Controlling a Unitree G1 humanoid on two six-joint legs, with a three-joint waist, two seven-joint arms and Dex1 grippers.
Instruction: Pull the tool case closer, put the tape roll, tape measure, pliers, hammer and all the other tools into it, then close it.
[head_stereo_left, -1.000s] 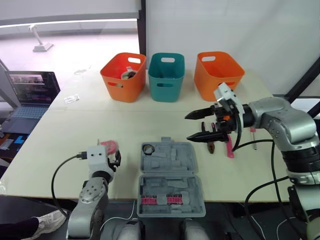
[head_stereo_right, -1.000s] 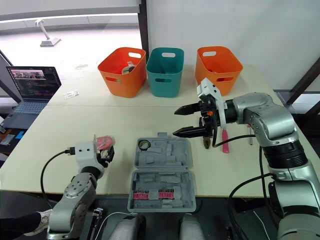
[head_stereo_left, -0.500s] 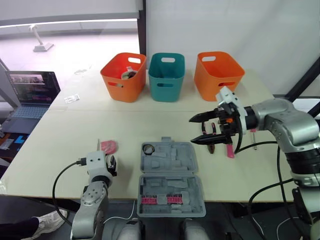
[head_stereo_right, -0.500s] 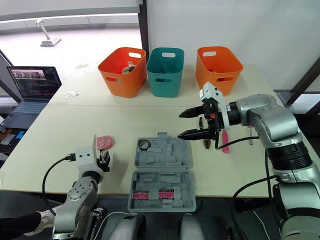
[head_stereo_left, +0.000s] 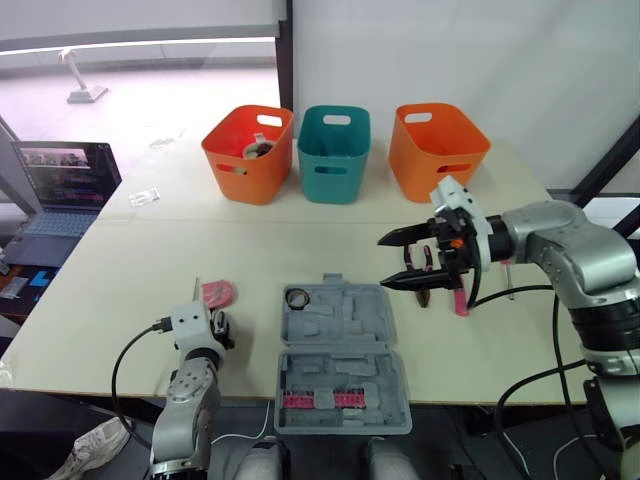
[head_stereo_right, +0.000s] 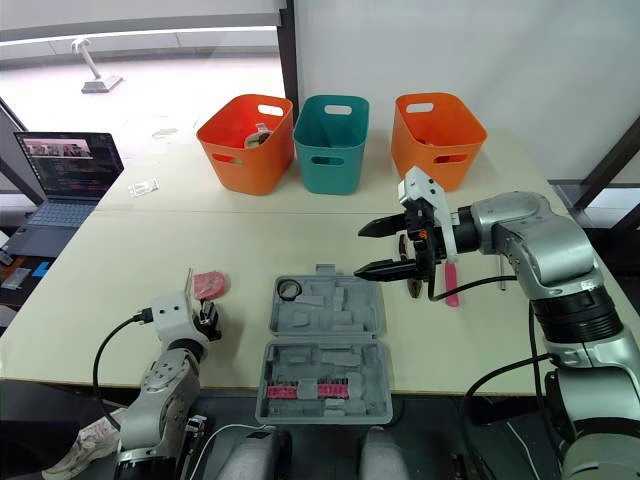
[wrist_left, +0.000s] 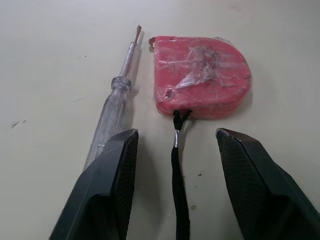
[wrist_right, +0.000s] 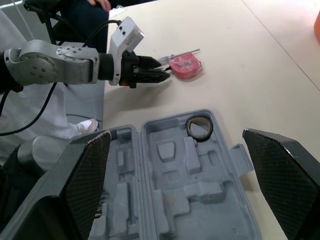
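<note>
We have the grey plastic tool case (head_stereo_left: 340, 355) open at the near table edge, with the dark tape roll (head_stereo_left: 296, 298) sitting in one of its recesses. Left to pack are the pink tape measure (wrist_left: 202, 80), the dark pliers (head_stereo_left: 424, 296) and a pink-handled tool (head_stereo_left: 459, 297), then closing. Our left gripper (wrist_left: 176, 132) is spread and empty, facing the tape measure; our right gripper (head_stereo_left: 384, 262) gapes empty beside the case. The left wrist view adds a clear-handled screwdriver (wrist_left: 112, 120) just beside the tape measure, faint from the head

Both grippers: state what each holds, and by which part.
Nothing is held. The left gripper is open at the table, the tape measure ahead of it; the right gripper hangs open in the air near the tool case.
</note>
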